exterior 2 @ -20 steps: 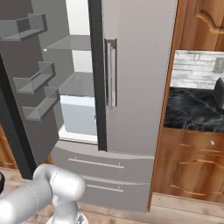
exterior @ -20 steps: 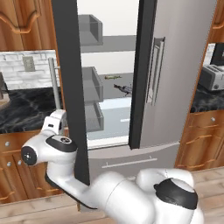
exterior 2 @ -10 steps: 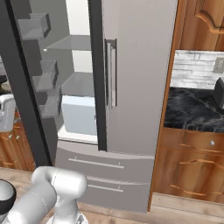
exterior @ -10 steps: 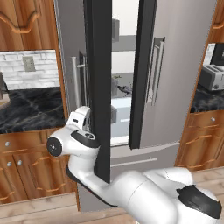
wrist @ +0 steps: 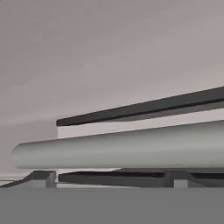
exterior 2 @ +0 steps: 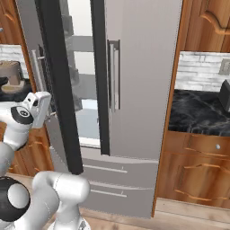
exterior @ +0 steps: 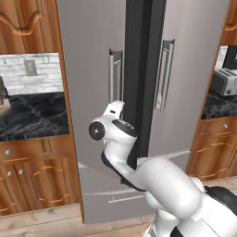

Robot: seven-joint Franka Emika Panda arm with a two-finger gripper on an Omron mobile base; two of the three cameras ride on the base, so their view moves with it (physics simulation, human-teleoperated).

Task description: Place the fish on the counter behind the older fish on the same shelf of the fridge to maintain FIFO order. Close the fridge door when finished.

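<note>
Left base view, left to right: black marble tabletop (exterior: 32, 118) is seen under a white brick backsplash with a wall socket (exterior: 30, 67), wooden cabinets (exterior: 34, 178) below. The fridge (exterior: 92, 92) stands next, its left door (exterior: 90, 69) swung nearly shut, the dark door edge (exterior: 143, 69) still proud of the right door (exterior: 194, 74). The arm's wrist (exterior: 111, 129) is pressed close against the left door, beside the bar handle (exterior: 113, 76). A toaster (exterior: 224, 82) is seen on the far right tabletop.

Right base view: a narrow gap (exterior 2: 83, 90) is left between the doors; a grey shelf (exterior 2: 83, 45) and pale interior are glimpsed through it. The fish cannot be made out there.

Hand view: the bar handle (wrist: 122, 148) is seen very close, lying across the frame. The jaws are read as spread wide, nothing pinched.
</note>
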